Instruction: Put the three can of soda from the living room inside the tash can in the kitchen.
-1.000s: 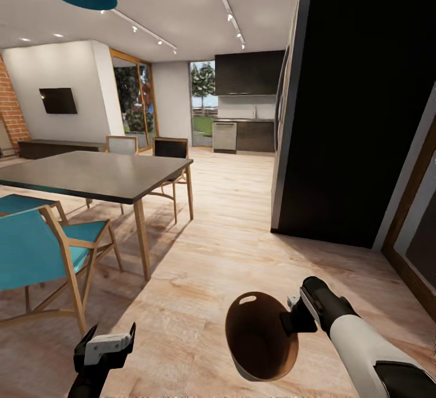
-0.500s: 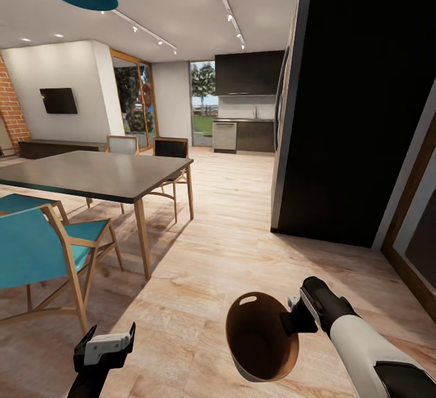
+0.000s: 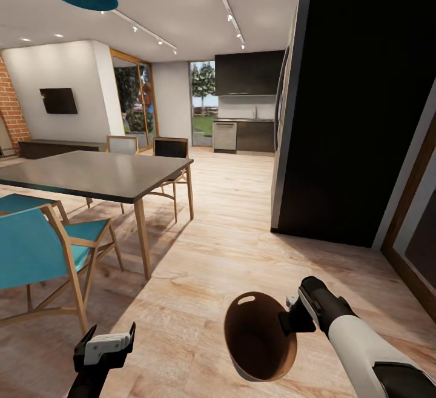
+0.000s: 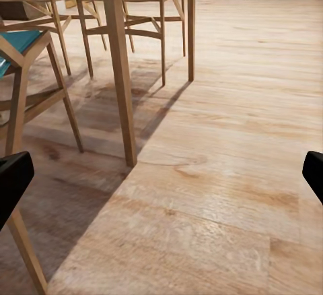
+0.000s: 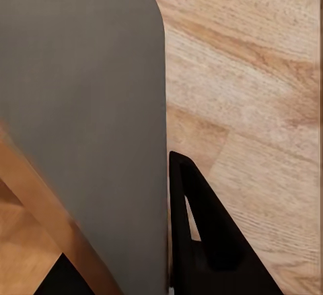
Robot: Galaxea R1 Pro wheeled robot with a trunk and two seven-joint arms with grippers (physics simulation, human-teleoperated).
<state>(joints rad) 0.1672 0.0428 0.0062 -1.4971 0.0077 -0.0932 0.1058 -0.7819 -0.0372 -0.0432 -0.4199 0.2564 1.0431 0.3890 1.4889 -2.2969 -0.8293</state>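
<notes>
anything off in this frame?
The trash can is off the floor, tipped with its empty brown inside facing the head camera, its rim pinched by the right gripper. The left gripper is open, holding nothing.

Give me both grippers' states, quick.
Left gripper: open, empty.
Right gripper: shut on the rim of the round tapered bin, brown inside.

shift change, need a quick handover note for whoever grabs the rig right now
Right gripper: shut on the rim of the trash can, carried tilted above the wood floor, its opening facing the head camera.
Left gripper: open, holding nothing.
Bin interior looks brown and bare; no soda cans visible.
Position: beside the dining table, kitchen ahead at the far end.
Done: bin picked up.
Left: find the three cans, get them into the bin, bin in the kitchen.
</notes>
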